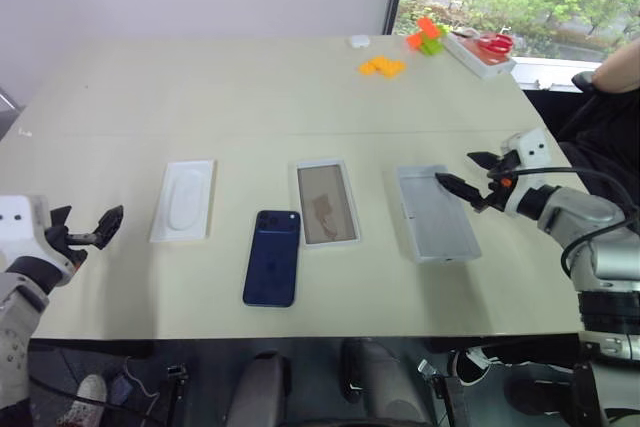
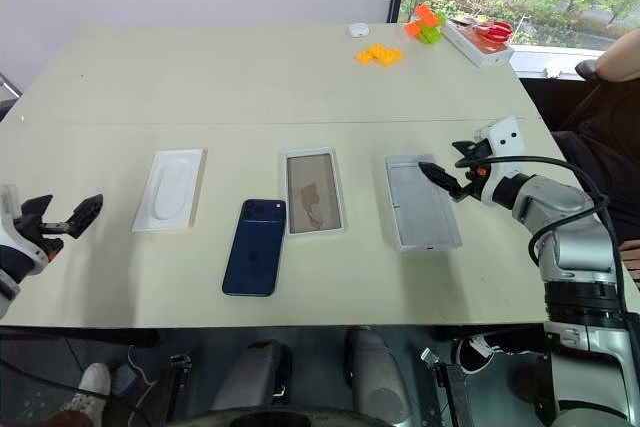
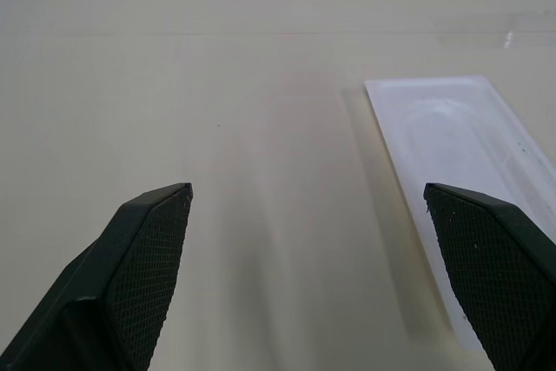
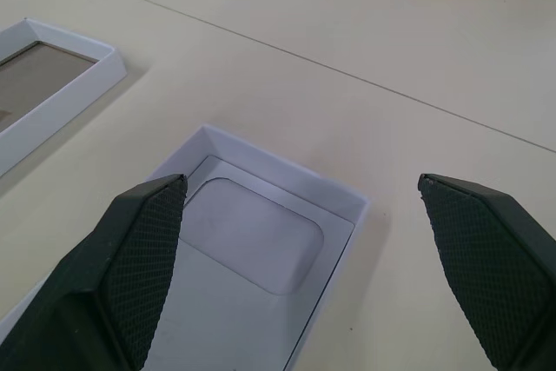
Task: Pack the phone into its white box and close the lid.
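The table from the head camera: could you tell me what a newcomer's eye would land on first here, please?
Most striking is the dark navy phone lying flat near the table's front edge, the one dark thing among pale ones. Behind it runs a row: the white moulded insert to its left, the white box just to its right, then the lid lying grey inside up. The right gripper hovers open over the lid's far end.

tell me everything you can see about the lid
The lid is a shallow white rectangular cover, cardboard by the look, lying flat on the table with its grey inside facing up, so its top is hidden. A rounded rectangular outline shows inside it. It sits to the right of the white box, apart from it. The open right gripper hovers at its far right corner.
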You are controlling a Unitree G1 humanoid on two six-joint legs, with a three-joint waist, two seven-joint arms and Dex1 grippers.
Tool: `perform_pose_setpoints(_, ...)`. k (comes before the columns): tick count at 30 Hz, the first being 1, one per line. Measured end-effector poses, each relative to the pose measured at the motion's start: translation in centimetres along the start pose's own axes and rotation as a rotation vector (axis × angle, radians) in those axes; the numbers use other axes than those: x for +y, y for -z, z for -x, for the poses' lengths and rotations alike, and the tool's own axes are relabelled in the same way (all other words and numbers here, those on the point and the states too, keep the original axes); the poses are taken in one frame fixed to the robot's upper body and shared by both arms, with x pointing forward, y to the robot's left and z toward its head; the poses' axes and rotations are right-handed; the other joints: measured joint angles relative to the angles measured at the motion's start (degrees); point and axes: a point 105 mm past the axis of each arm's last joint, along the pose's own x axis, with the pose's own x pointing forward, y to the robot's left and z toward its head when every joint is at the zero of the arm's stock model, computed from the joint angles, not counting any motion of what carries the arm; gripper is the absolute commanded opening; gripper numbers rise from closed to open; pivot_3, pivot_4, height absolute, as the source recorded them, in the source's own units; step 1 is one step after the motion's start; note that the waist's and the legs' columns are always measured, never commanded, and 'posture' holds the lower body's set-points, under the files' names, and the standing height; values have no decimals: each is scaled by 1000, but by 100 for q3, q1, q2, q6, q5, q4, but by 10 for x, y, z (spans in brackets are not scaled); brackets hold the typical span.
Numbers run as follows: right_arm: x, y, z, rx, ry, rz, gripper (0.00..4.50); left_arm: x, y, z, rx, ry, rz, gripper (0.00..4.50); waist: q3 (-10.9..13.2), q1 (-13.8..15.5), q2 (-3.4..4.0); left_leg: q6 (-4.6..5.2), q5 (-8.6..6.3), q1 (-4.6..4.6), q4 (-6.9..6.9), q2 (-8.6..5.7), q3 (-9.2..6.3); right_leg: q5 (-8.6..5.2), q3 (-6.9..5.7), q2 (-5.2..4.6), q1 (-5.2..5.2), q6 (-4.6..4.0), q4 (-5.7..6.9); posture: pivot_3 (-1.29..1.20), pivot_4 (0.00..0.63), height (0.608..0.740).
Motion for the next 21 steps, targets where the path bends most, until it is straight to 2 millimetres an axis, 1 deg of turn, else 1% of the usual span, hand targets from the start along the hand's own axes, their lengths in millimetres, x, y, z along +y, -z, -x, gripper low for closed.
perform_pose_setpoints(9,8,0,2,4,-26,-5,4456,-3,3,-1,7,9,5,4500,0,-2,0,1,0,2,-1,1,1,-3,0,2,0,4,0,0,150,730)
perform_pose_setpoints(17,11,-1,1,4,-45,-4,4456,-8,3,-1,3,20,17,4500,0,1,0,1,-1,1,-1,2,2,-3,1,2,0,4,0,0,150,730)
perform_pose_setpoints(19,16,-1,-3,5,-65,-1,4456,-12,2,-3,-11,27,42,4500,0,-8,0,1,-1,2,-1,2,2,-2,1,3,0,4,0,0,150,730)
perform_pose_setpoints(21,26,-4,-8,-3,-99,11,4456,-18,0,-3,-29,40,63,4500,0,-8,0,1,-1,2,-1,3,2,5,2,3,-1,13,1,0,150,730)
